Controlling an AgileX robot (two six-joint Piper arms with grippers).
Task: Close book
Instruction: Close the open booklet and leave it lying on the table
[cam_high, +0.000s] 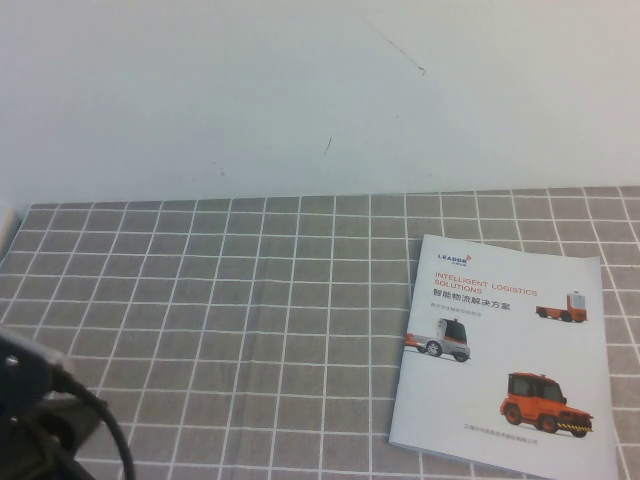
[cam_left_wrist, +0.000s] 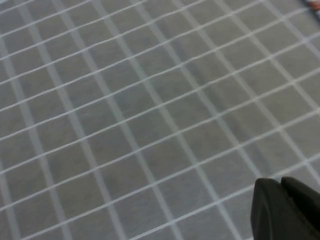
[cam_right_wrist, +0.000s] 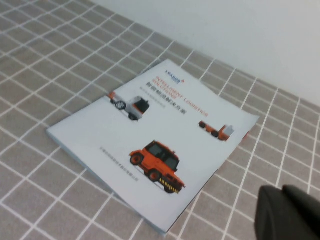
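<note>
In the high view the book (cam_high: 500, 360) is lying flat, apparently already shut, at the near right of the surface (cam_high: 200, 300), its near corner running out of frame; nothing is pushing it. In the left wrist view the left end effector (cam_left_wrist: 285, 210) is hovering near left, opening unreadable. In the right wrist view the right end effector (cam_right_wrist: 290, 212) is hanging near the book, gripping nothing visible, opening equally unreadable.

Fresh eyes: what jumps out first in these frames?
The closed book, white cover with orange vehicles, lies flat on the right side of the grey checked cloth. The left gripper hangs over bare cloth at the left; the right gripper hovers near the book.
</note>
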